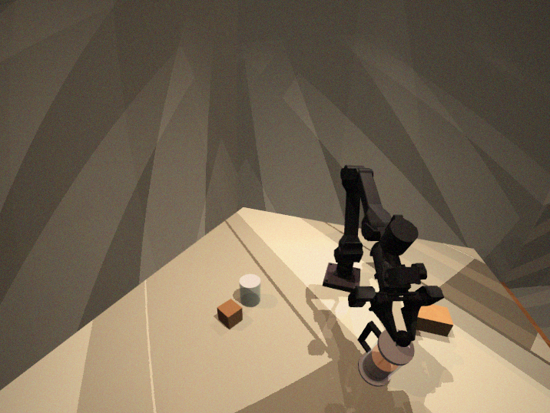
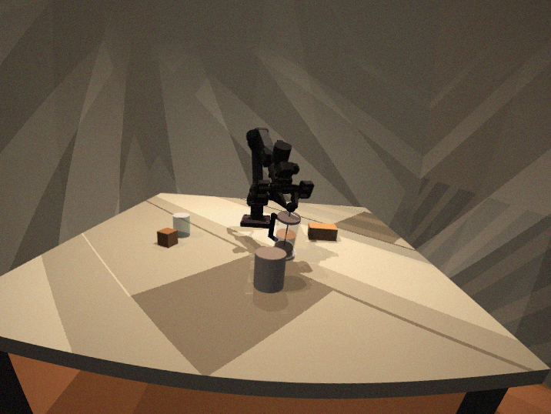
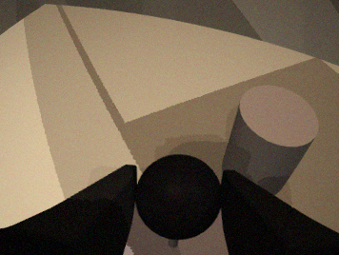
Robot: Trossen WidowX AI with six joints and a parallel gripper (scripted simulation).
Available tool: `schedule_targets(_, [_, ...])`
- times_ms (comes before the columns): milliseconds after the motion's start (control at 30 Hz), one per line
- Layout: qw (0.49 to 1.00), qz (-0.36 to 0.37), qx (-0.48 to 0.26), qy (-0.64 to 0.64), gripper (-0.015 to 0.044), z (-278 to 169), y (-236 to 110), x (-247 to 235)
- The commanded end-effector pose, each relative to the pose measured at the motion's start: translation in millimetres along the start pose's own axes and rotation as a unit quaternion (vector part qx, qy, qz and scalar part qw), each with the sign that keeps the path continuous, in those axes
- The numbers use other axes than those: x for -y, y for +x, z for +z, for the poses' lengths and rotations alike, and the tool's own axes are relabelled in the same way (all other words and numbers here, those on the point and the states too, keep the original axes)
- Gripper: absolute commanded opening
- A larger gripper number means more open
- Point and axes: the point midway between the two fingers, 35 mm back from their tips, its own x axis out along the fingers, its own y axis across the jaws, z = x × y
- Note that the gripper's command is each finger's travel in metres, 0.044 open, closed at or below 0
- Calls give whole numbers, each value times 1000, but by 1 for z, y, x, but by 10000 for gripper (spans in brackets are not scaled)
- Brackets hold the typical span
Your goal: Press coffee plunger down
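A broad tabletop (image 2: 133, 329) in pale cream, crossed by darker tan wedges and thin lines, carries everything; it has a dark edge band and orange-brown below. The walls behind are dull grey-brown, broken into angular facets of light and shade.

The black arm (image 1: 356, 208) rises from a dark square base plate (image 1: 329, 284) and folds down to the gripper (image 1: 402, 338). Its 2 fingers are clenched on the plunger knob (image 3: 178, 196), a matte black ball that fills the gap between them in the wrist view. Directly below the fingers stands the coffee press (image 2: 285, 240): an upright clear glass cylinder with a flat grey lid (image 1: 395, 352), an orange-brown band inside and a black angular handle (image 1: 368, 335) on its side. The knob sits just above the lid.

Beyond the fingertips in the wrist view, near the press, is a smooth grey cylinder (image 3: 272, 138) with a flat top. Behind the fingers, beside the arm, lies an orange block (image 1: 435, 319). Well off to one side are a small brown cube (image 1: 230, 312) and a pale cylinder (image 1: 250, 289), just beside each other.

The plunger rod is barely visible, a thin stub under the knob. The gripper hides part of the orange block in the top view, and the grey cylinder covers the foot of the press in the exterior view.
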Motion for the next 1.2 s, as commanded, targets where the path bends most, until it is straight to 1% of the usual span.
schedule_targets(0, [1000, 0, -10, -3, 123, -5, 3, 0])
schedule_targets(533, [1000, 0, -1, 0, 123, 0, 1, 0])
schedule_targets(933, [1000, 0, -1, 0, 438, 0, 1, 0])
schedule_targets(1067, [1000, 1, -2, 0, 440, 0, 0, 0])
schedule_targets(1167, [1000, 1, -4, -1, 440, 13, -14, -1])
